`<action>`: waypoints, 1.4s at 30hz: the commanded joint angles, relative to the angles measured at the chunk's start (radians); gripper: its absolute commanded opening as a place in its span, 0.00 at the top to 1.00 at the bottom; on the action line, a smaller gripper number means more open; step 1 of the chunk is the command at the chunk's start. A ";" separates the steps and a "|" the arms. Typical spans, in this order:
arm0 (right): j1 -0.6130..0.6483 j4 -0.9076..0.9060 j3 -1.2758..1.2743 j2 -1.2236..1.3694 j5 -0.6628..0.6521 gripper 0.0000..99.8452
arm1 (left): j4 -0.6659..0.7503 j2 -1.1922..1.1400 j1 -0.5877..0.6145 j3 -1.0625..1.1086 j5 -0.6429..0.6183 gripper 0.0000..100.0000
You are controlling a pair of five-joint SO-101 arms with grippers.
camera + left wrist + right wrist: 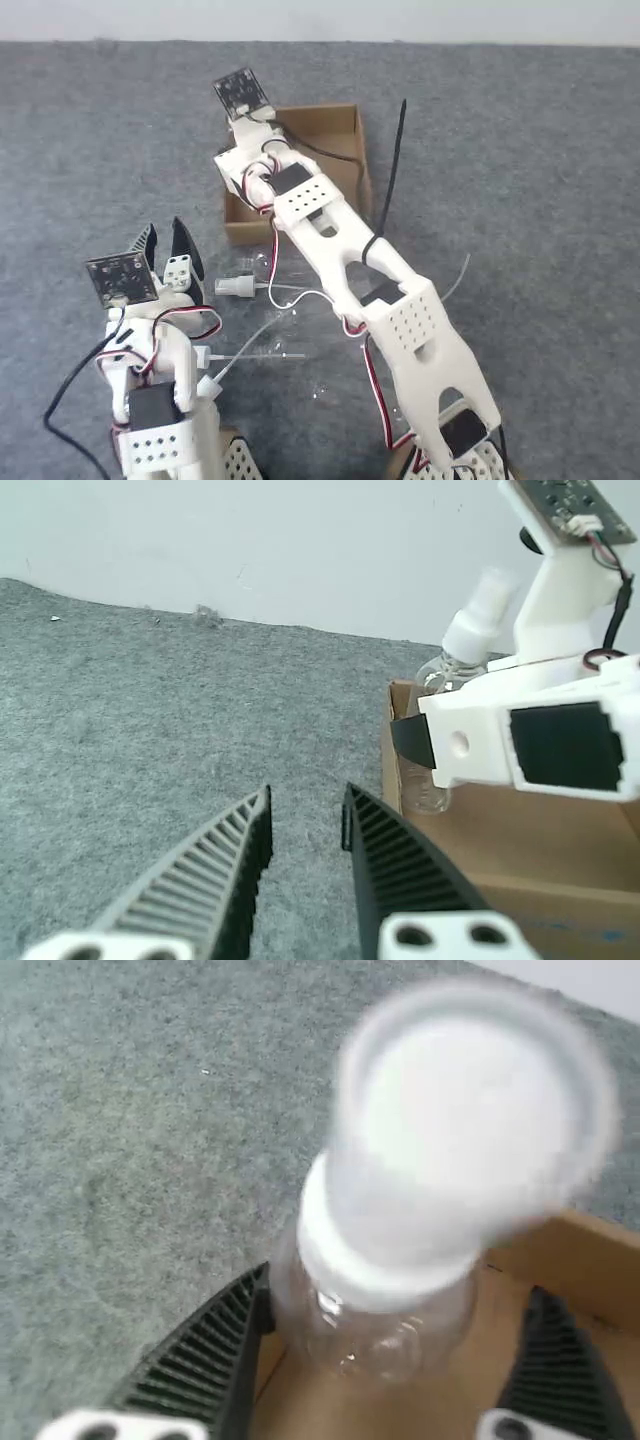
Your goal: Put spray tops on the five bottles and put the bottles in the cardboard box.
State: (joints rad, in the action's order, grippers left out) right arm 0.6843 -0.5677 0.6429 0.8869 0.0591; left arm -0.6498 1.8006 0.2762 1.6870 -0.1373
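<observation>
1. The right gripper [400, 1295] is over one edge of the open cardboard box [335, 122]. Its ribbed black jaws are spread wide.
2. Between those jaws stands a clear plastic bottle [375, 1335], upright, with a white spray top [470, 1130] fitted on its neck.
3. One jaw sits just beside the bottle's body and the other stands apart from it. It is unclear whether either jaw touches the bottle, or whether its base rests on the box floor.
4. The left gripper [307, 810] hangs above the grey carpet [520, 200], near the box and pointed past its left side. Its jaws are parted a little, with nothing between them.
5. Loose spray tops [236, 287] with thin dip tubes lie on the carpet between the two arms, outside the box.
6. Faint clear shapes lie beside them, too hard to make out.
</observation>
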 commanded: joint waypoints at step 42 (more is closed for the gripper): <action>-0.025 -0.857 0.015 -0.791 -0.080 0.64 | 0.005 0.009 0.041 -0.001 0.008 0.89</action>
State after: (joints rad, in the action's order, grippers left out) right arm 0.6751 -1.3472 0.6383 0.2363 -0.0084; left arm -0.6498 1.8006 0.2762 1.6870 -0.1373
